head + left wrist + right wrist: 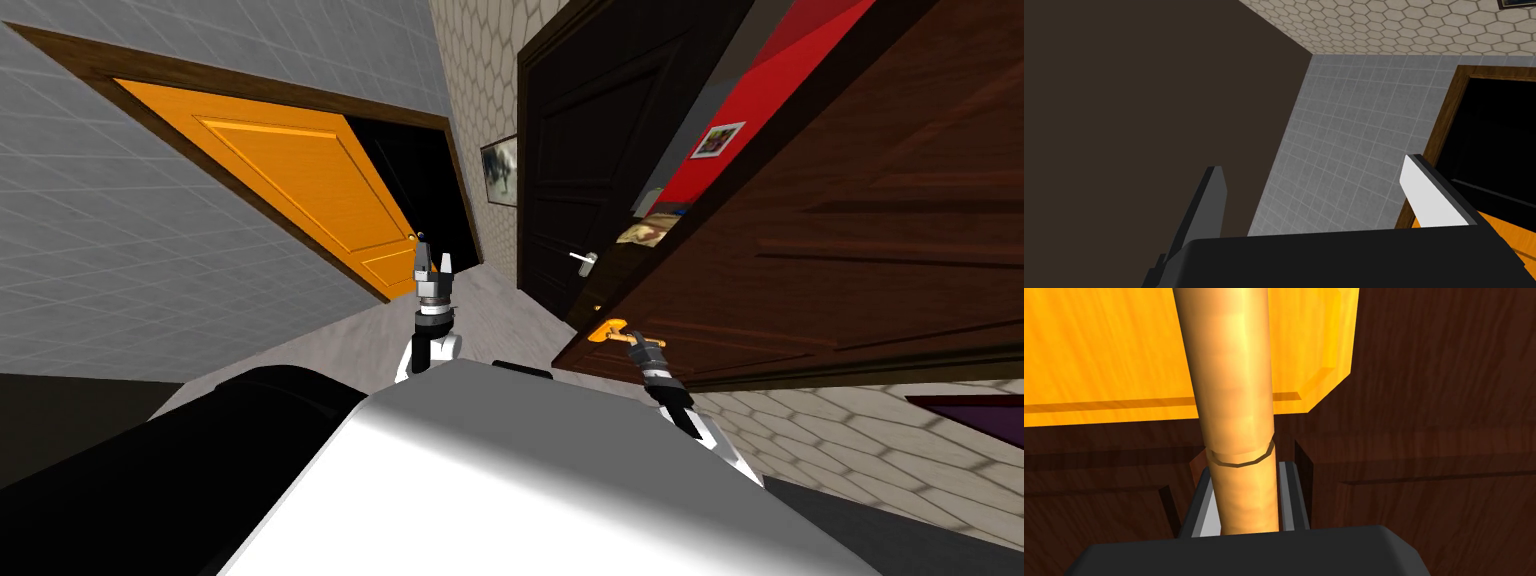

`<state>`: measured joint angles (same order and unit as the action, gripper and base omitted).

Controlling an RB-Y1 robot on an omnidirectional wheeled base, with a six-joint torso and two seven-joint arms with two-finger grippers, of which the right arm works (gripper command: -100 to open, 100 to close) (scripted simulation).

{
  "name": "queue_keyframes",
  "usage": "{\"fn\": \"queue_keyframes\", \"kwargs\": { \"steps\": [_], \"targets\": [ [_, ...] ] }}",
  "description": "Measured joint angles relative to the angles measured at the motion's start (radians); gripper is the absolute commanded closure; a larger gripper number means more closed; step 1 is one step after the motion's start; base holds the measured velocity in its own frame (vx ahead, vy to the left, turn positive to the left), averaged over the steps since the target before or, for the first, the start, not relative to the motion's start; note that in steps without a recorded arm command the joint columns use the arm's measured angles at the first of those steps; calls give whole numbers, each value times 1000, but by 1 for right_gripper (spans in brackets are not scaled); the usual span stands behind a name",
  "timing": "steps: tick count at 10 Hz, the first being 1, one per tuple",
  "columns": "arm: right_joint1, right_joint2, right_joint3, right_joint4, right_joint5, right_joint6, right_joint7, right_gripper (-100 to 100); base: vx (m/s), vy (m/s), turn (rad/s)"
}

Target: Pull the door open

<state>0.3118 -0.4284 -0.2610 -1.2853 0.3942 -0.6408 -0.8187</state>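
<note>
A dark brown wooden door point(860, 250) stands partly open on my right, and a red wall shows through the gap. Its orange lever handle point(608, 331) sits on an orange backplate point(1099, 353) near the door's free edge. My right gripper point(636, 343) is shut on the handle point(1239, 413), whose bar runs between the two fingers point(1287, 498) that press its sides. My left gripper point(434, 264) is raised in front of me, apart from the door. In the left wrist view its fingers point(1429, 192) stand wide apart, open, with nothing between them.
An orange door point(300, 180) stands closed in a grey tiled wall on my left, with a black panelled leaf beside it. A second dark door point(590, 160) with a silver handle point(584, 261) is straight ahead. Hexagon-patterned walls are ahead and on the right in the narrow hallway.
</note>
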Motion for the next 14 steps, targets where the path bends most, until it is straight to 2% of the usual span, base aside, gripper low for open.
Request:
{"fn": "queue_keyframes", "kwargs": {
  "steps": [3, 8, 11, 14],
  "targets": [
    [8, -15, -4, 5, 10, -39, -21, 100, -208, -67, 140],
    [24, -43, -5, 39, 29, -118, -55, 100, -197, -75, 112],
    [33, -52, -6, 42, 35, -132, -66, 100, -141, -46, 95],
    [34, -62, -9, 52, 40, -162, -77, 100, -203, -95, 147]
  ]
}}
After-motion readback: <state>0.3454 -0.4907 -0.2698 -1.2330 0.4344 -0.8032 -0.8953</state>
